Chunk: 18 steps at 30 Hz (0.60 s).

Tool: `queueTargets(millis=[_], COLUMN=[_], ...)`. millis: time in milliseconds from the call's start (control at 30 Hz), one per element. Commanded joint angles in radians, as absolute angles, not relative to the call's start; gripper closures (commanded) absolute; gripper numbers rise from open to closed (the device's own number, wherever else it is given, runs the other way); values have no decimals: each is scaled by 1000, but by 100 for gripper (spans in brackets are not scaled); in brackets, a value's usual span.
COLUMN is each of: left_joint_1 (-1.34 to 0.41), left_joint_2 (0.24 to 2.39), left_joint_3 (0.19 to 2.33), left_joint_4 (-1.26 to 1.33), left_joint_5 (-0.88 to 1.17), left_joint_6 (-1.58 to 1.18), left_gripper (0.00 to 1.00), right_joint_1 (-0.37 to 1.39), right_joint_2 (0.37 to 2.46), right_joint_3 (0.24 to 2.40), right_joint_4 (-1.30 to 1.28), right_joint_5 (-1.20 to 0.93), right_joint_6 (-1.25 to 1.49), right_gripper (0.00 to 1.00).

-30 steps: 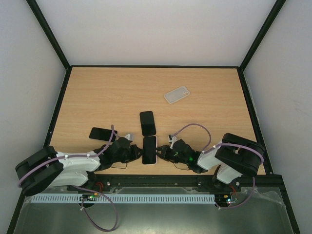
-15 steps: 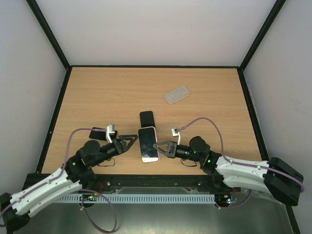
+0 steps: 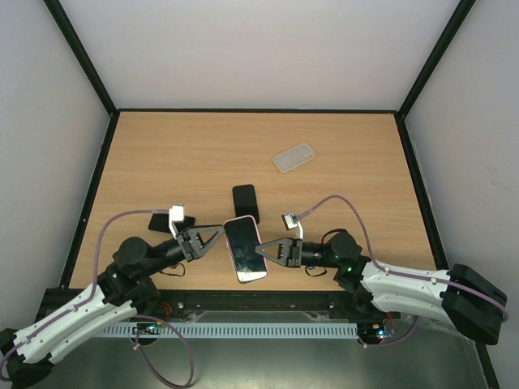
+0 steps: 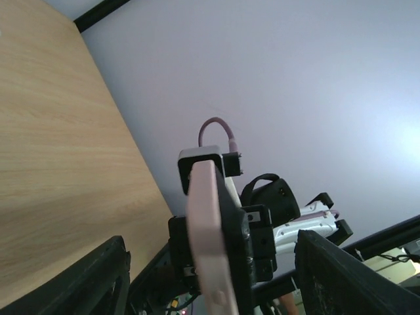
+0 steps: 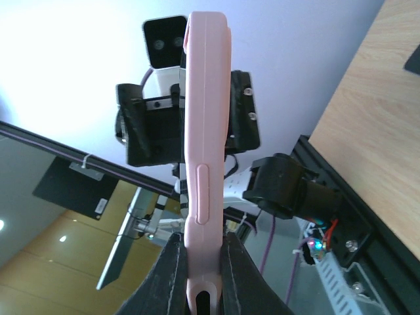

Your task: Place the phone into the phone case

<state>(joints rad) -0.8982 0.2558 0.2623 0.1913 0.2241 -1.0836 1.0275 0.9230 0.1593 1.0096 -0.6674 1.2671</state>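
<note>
A phone [image 3: 243,250] with a dark screen and a pink shell around its edge hangs above the near table edge, tilted. My right gripper [image 3: 263,251] is shut on its right side. In the right wrist view both fingers [image 5: 169,275] pinch the pink edge [image 5: 203,164]. My left gripper [image 3: 217,237] stands open at the phone's left side. In the left wrist view the phone [image 4: 210,230] sits edge-on between the spread fingers [image 4: 98,275] and touches neither. A clear phone case [image 3: 293,157] lies alone at the far right of the table.
A black phone [image 3: 245,202] lies flat just behind the held one. Another black phone [image 3: 162,221] lies to the left, partly hidden by my left wrist. Black frame posts line the wooden table [image 3: 195,154].
The pink-edged phone lay flat between both shut grippers; it is now lifted off the table and tilted. My left gripper has opened, and both arms have risen.
</note>
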Motion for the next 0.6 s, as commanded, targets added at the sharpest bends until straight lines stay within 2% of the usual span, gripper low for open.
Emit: queueTargets(millis=[0,233,500,567], left_joint_1=[-895,-895,-895,-894], left_joint_2=[298,327,366,376], left_joint_3=[244,236,256,259], left_joint_4=[283,309,273,263], left_joint_5=[271,259,244,239], left_joint_6=[-1082,-1097,-1087,-1090], left_gripper=[35,61,96,98], right_joint_1=[1025,1025,1025,1025], right_joint_2=[917,914,912,910], right_joint_3=[159,152,144,147], right_joint_4=[1181,1182,1149,1124], right_joint_5=[-702,-703,-691,-688], right_joint_6=[1310,1308,1289,1274], right_gripper=[98,98,98,98])
